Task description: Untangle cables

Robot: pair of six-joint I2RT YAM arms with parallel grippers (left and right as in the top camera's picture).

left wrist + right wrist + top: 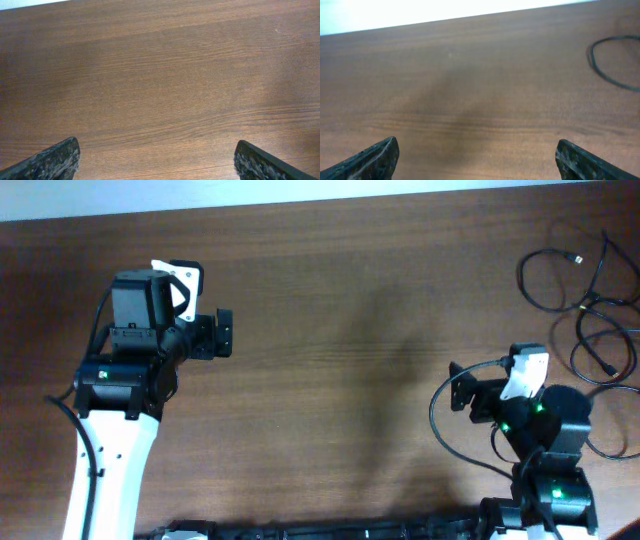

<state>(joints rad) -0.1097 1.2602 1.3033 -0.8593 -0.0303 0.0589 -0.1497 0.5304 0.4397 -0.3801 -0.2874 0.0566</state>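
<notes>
L tool (222,334) & R tool (459,388) apart, empty. Cables (585,305) loose loops near R tool, maybe overlapping.

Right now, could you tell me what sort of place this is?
Likely a robotics lab bench: a wood-grain table, the left gripper and right gripper open over it, and loose black cables.

Matt wood-grain table (160,75), rough-textured fingers (55,160)
</notes>
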